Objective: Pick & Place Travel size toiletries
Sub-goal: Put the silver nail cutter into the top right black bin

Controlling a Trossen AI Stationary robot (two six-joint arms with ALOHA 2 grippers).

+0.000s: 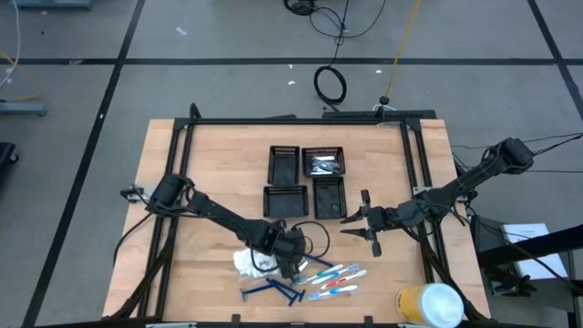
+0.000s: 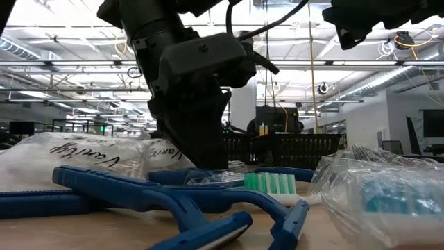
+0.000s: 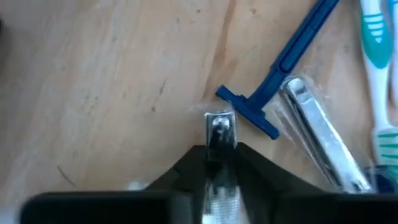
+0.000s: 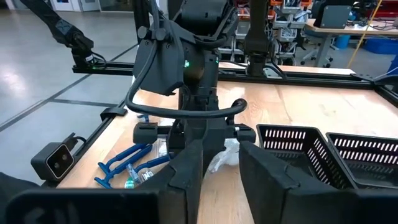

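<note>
The toiletries lie near the table's near edge: blue razors [image 1: 271, 292], toothbrushes [image 1: 335, 278] and white crinkly packets [image 1: 250, 263]. My left gripper [image 1: 293, 262] stands over this pile, pointing down, shut on a small silvery piece [image 3: 219, 127]. In its wrist view a blue razor [image 3: 283, 62] and a second silvery piece in clear wrap [image 3: 317, 137] lie flat on the wood beside it. The low view shows the left gripper [image 2: 201, 142] behind razors [image 2: 173, 198] and a green-bristled toothbrush [image 2: 270, 182]. My right gripper [image 1: 364, 223] hovers mostly shut, right of the trays' near side. My left gripper pinches the small silvery piece between its two fingers [image 3: 245, 165], coming from above and pointing down. The piece's free end [image 3: 219, 121] sticks out past the fingertips, along the fingers. Whether it is lifted clear of the wood, I cannot tell.
Four black mesh trays [image 1: 283, 164] stand at the table's middle; the far right one holds dark wrapped items. A large yellow-and-white cylinder [image 1: 428, 305] lies at the near right corner. Black frame rails [image 1: 414, 173] run along the table's sides. Bare wood [image 1: 209, 164] lies left of the trays.
</note>
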